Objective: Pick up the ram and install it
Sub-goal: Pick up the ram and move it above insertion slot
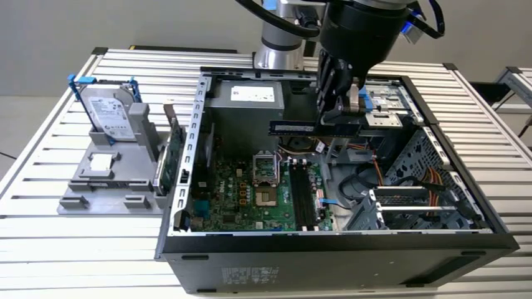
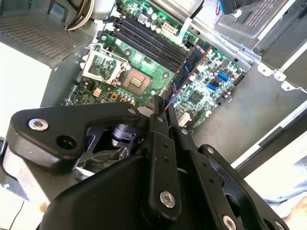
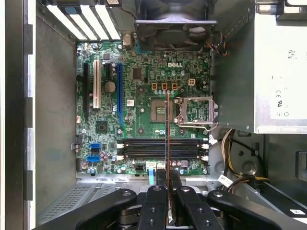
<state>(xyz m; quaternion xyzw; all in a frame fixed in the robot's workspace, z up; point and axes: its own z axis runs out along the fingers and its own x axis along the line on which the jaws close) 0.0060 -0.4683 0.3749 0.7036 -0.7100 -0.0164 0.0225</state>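
The ram [image 1: 291,128] is a thin dark stick with a white label, held level above the open computer case [image 1: 187,187]. My gripper [image 1: 339,121] is shut on its end nearer the exterior view's right. In both wrist views the ram [image 3: 167,124] [image 2: 189,72] shows edge-on, reaching out from between my fingers over the green motherboard [image 3: 144,115]. It hangs above and crosswise to the black memory slots [image 3: 144,148] [image 1: 303,193] [image 2: 148,40], without touching them. The gripper [image 3: 167,179] [image 2: 163,108] is well above the board.
A silver hard drive in a blue frame [image 1: 108,112] and a green expansion card [image 1: 171,156] stand on a grey fixture [image 1: 108,180] at the exterior view's left. Inside the case are the power supply [image 1: 249,93], a CPU socket [image 3: 196,110], a fan [image 3: 172,24] and a drive cage [image 1: 415,205].
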